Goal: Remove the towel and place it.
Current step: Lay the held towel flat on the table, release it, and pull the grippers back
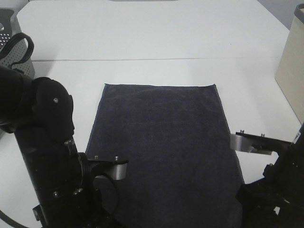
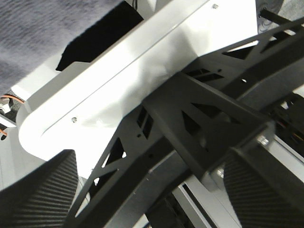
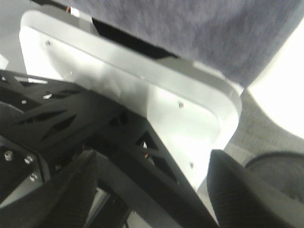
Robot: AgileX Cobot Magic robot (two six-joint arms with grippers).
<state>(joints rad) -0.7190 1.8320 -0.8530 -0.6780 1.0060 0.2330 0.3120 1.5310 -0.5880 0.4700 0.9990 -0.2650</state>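
The dark towel (image 1: 161,142) lies flat on the white table (image 1: 142,38). The left gripper (image 2: 149,166) and the right gripper (image 3: 152,164) both gape wide, holding nothing.

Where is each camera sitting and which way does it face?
Exterior high: mounted above, looks down on the table and flat towel; left arm and right arm at its near edge.
Left wrist: on the left arm, faces a white bracket; open left tool frames it.
Right wrist: on the right arm, likewise, with the open right tool.
Shared: all show the towel.
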